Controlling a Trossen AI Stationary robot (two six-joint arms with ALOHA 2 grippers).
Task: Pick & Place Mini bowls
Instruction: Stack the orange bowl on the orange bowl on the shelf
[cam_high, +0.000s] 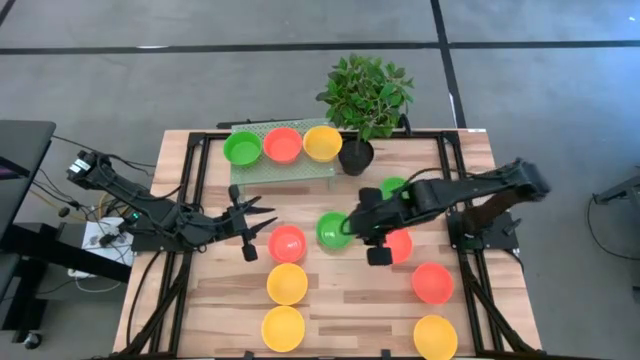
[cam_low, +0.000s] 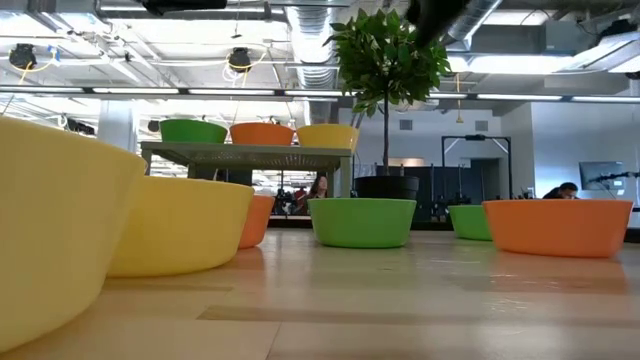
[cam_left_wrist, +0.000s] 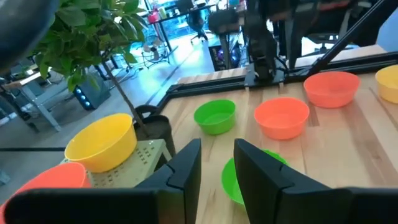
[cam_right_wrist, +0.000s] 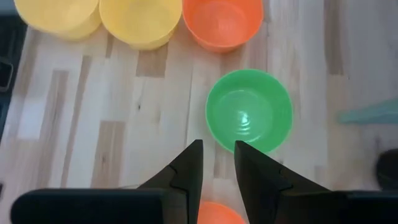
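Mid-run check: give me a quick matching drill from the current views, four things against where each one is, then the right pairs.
Things:
1. right hand
2. left hand
3. black plant pot
4. green bowl on the raised rack

Places:
A. beside the rack's right end, at the table's far edge
B. over the table's left half, next to a red-orange bowl
C. leftmost of three bowls in a row
D. well above and beside the middle green bowl, hand empty

Pairs: 1-D, 2-B, 3-A, 4-C
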